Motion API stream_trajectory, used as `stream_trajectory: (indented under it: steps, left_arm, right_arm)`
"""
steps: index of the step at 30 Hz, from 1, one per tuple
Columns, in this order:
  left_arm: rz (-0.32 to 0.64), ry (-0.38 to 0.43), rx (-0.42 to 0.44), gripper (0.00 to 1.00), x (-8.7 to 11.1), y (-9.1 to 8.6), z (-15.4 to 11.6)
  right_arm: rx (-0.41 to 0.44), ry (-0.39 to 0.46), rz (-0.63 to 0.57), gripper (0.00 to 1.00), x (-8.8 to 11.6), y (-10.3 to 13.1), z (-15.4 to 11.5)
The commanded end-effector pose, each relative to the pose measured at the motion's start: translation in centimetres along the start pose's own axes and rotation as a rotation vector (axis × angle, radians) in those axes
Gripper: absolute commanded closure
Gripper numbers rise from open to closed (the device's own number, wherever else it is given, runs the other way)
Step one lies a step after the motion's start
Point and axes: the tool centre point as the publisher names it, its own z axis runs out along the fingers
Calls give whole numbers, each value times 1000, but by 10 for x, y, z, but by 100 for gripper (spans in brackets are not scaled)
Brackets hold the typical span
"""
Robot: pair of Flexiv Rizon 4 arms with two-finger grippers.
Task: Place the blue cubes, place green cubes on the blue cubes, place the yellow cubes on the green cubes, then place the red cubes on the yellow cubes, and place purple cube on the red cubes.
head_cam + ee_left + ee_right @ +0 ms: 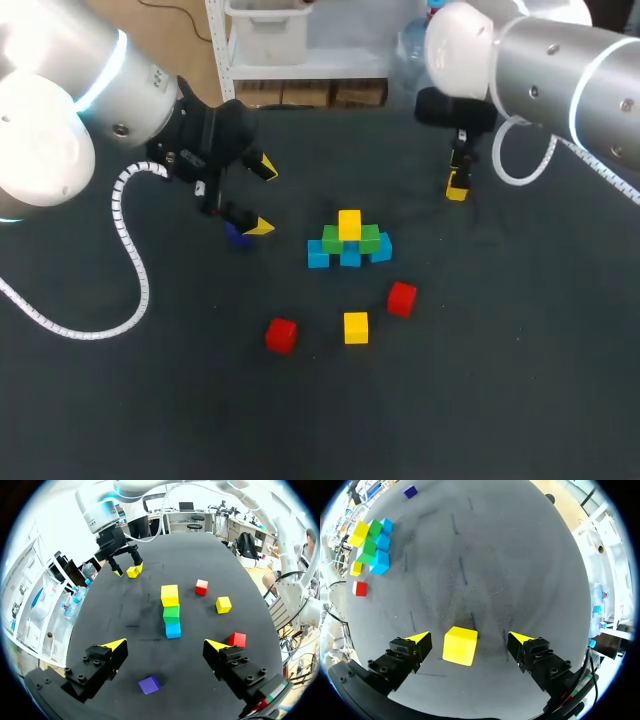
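Observation:
In the middle of the table stands a pyramid: three blue cubes (350, 257) at the base, two green cubes (369, 238) on them, and one yellow cube (349, 224) on top. A purple cube (149, 684) lies on the table below my left gripper (165, 645), which is open and holds nothing. My right gripper (471, 639) is open at the far right, straddling a second yellow cube (460, 645) without touching it. Nearer the front lie a third yellow cube (356, 327) and two red cubes (281, 334) (402, 298).
The black table top (520, 380) is bare in front and at the right. My left arm's white cable (135, 270) loops over the table's left part.

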Motion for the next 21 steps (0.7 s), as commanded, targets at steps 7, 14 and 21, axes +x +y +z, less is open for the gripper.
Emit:
stream_trajectory:
  steps: [7,14,21]
  left_arm:
    - [4,-6,-1,0,2,0,0]
    - [4,-6,-1,0,2,0,0]
    - [4,-6,-1,0,2,0,0]
  right_arm:
    - [13,-1,9,34,1,4,1]
    - [15,2,13,51,0,4,3]
    - [13,11,17,0,0,5,7]
